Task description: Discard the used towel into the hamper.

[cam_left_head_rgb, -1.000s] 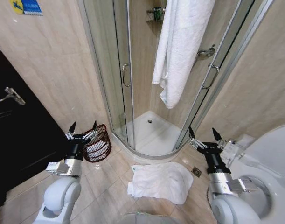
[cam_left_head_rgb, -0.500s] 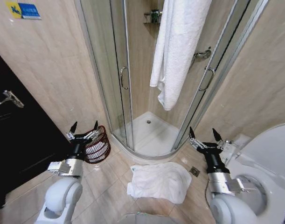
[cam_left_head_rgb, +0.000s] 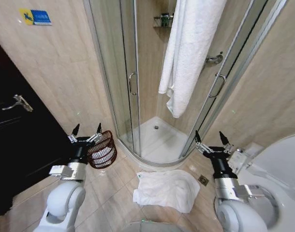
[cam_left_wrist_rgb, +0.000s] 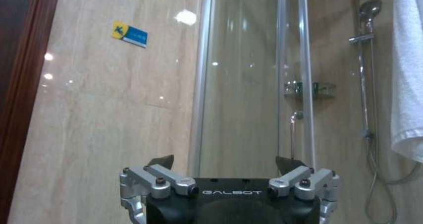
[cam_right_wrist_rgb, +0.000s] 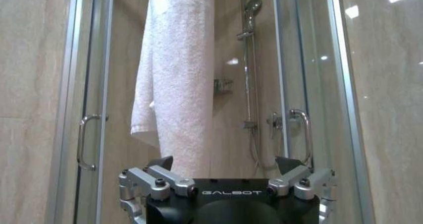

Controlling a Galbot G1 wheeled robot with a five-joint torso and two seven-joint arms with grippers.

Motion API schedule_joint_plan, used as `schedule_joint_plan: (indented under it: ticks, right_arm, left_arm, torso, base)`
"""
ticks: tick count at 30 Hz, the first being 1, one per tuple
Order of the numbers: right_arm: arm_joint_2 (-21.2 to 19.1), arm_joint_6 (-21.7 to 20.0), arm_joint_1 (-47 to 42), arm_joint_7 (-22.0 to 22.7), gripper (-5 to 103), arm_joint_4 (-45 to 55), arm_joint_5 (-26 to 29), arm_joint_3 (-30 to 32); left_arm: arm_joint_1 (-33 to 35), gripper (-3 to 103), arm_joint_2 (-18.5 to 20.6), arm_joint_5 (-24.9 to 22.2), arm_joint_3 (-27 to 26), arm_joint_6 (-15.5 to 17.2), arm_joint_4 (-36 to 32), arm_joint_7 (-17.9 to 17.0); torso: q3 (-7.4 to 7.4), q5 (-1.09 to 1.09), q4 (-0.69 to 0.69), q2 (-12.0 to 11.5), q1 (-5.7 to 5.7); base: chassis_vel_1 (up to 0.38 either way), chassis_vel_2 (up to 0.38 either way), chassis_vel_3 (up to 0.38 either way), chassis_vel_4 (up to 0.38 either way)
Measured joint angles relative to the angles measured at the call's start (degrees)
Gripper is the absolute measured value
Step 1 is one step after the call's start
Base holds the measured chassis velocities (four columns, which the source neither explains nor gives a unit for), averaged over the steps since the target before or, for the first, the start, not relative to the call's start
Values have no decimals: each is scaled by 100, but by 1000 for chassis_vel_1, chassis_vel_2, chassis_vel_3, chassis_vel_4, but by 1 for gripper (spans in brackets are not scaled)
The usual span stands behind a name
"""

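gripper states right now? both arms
Left gripper: open, empty, raised beside the hamper.
Right gripper: open, empty, raised above the floor right of the towel.

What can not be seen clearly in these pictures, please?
- Hamper, head view: the left claw and its arm cover one side; the inside is too small to read.
- Towel on the floor, head view: its underside is hidden.
- Hanging towel, head view: its top is cut by the upper edge.
- Right claw, open, holds nothing.
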Motion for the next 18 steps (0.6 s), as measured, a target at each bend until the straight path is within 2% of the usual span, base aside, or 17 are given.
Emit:
schedule_joint_plan:
  ticks: [14,16,18]
  right_arm:
    - [26,-158,119,26,100,32,-1,-72]
    - [-21,-310,218,82,100,59,30,-90]
    - [-131,-491,400,239,100,78,99,-81]
  left_arm:
    - [42,100,-38,-35,-15,-50,12,9]
    - [29,100,-30,-37,10,-135,35,-22]
    - [14,100,-9,1,15,-362,101,-70]
  torso:
    - [208,0,0,393,183]
    - [250,0,0,477,223]
    - [283,0,-2,542,254]
  base:
    - [0,0,0,0]
    - [0,0,0,0]
    - [0,0,0,0]
